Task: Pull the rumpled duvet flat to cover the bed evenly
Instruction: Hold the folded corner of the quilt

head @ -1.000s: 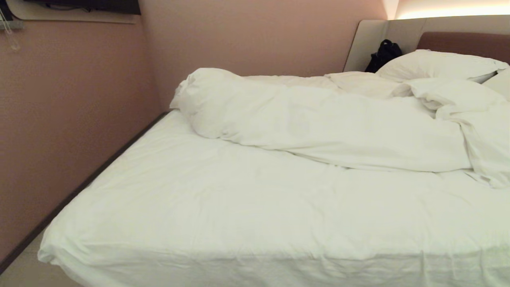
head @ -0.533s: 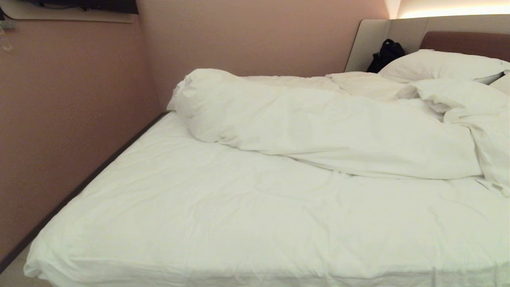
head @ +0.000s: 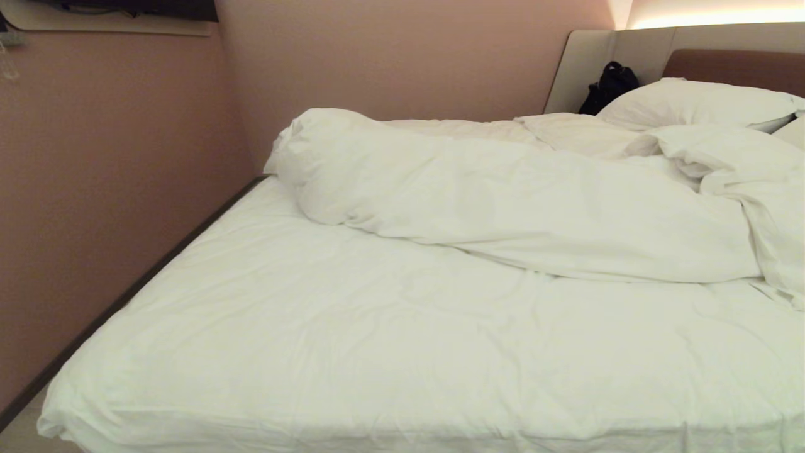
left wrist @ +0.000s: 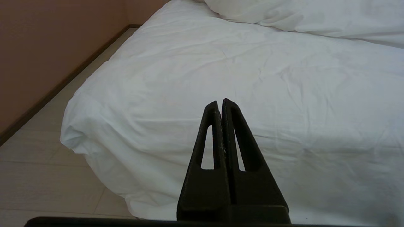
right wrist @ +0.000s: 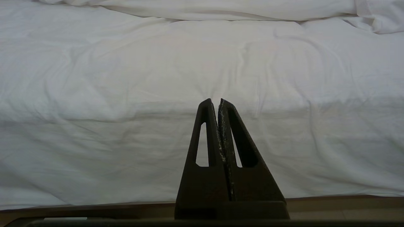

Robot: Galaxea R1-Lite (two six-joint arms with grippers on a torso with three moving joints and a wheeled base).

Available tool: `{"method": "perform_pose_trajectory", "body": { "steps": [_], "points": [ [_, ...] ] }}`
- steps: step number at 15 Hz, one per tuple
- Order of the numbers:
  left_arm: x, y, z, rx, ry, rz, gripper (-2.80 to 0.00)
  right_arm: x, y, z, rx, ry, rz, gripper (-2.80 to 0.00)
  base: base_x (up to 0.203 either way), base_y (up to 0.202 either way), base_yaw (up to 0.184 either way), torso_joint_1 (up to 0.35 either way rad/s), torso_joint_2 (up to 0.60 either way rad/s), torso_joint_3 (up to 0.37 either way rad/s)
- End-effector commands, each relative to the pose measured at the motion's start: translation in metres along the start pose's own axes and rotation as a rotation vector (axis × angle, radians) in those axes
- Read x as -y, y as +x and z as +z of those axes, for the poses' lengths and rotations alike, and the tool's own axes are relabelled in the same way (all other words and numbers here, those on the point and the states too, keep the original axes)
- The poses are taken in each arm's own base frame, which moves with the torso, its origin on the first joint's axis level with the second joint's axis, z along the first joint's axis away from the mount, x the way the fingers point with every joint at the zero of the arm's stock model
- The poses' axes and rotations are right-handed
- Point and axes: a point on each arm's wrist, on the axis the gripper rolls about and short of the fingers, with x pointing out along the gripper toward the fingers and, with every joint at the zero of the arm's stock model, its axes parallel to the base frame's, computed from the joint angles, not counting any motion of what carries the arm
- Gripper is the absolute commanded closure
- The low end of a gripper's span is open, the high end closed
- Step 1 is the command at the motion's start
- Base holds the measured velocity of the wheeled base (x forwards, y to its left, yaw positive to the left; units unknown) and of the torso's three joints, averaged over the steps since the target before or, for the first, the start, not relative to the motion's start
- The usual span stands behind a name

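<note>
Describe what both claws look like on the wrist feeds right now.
Both are matte black, made of two tapering wedge-shaped fingers with long slot cut-outs. The left claw looks clean; the right claw has whitish scuffs along the inner edges of its fingers. No cables or arm links show.

I find no text, label, brand, number or sign that can be read anywhere before me.
</note>
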Motion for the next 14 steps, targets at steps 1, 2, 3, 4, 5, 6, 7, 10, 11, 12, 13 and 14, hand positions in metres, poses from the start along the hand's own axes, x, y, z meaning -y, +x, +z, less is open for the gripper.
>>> {"method": "perform_pose_trajectory", "body": {
  "steps": [1, 2, 3, 4, 5, 6, 7, 10, 11, 12, 13, 14],
  "points": [
    [0.0000, 0.0000, 0.0001, 0.001, -0.001, 0.001, 0.00, 0.0000, 0.0001, 0.0001, -0.001, 0.000, 0.001, 0.00, 0.000, 0.000, 0.000, 0.000, 0.00, 0.000],
    [0.0000, 0.0000, 0.0001, 0.001, -0.001, 0.001, 0.00, 0.0000, 0.0001, 0.0001, -0.001, 0.000, -0.001, 0.00, 0.000, 0.000, 0.000, 0.000, 0.00, 0.000],
    [0.0000, 0.0000, 0.0001, 0.001, -0.001, 0.000, 0.00, 0.0000, 0.0001, 0.0001, -0.001, 0.000, -0.001, 0.00, 0.000, 0.000, 0.000, 0.000, 0.00, 0.000],
    [-0.0001, 0.0000, 0.0001, 0.001, -0.001, 0.001, 0.00, 0.0000, 0.0001, 0.0001, -0.001, 0.000, -0.002, 0.00, 0.000, 0.000, 0.000, 0.000, 0.00, 0.000],
    [0.0000, 0.0000, 0.0001, 0.001, -0.001, 0.000, 0.00, 0.0000, 0.0001, 0.0001, -0.001, -0.001, -0.001, 0.00, 0.000, 0.000, 0.000, 0.000, 0.00, 0.000],
    [-0.0001, 0.0000, 0.0001, 0.001, -0.002, 0.000, 0.00, 0.0001, 0.0001, 0.0001, -0.001, -0.001, 0.000, 0.00, 0.000, 0.000, 0.000, 0.000, 0.00, 0.000],
    [0.0000, 0.0000, 0.0001, 0.001, -0.002, 0.001, 0.00, 0.0000, 0.0001, 0.0002, 0.000, -0.006, -0.002, 0.00, 0.000, 0.000, 0.000, 0.000, 0.00, 0.000],
    [0.0000, 0.0000, 0.0001, 0.001, -0.002, 0.002, 0.00, 0.0000, 0.0001, 0.0002, 0.001, -0.009, -0.002, 0.00, 0.000, 0.000, 0.000, 0.000, 0.00, 0.000],
    [0.0000, 0.0000, 0.0001, 0.001, -0.002, 0.002, 0.00, 0.0001, 0.0001, 0.0002, 0.001, -0.009, 0.000, 0.00, 0.000, 0.000, 0.000, 0.000, 0.00, 0.000],
    [0.0000, 0.0000, 0.0001, 0.001, -0.001, 0.002, 0.00, 0.0000, 0.0001, 0.0002, 0.001, -0.008, -0.002, 0.00, 0.000, 0.000, 0.000, 0.000, 0.00, 0.000],
    [0.0000, 0.0000, 0.0001, 0.001, -0.001, 0.002, 0.00, 0.0000, 0.0001, 0.0002, 0.001, -0.005, -0.001, 0.00, 0.000, 0.000, 0.000, 0.000, 0.00, 0.000],
    [-0.0001, 0.0000, 0.0001, 0.001, -0.001, 0.001, 0.00, 0.0000, 0.0001, 0.0002, 0.001, -0.005, -0.002, 0.00, 0.000, 0.000, 0.000, 0.000, 0.00, 0.000]
  ]
}}
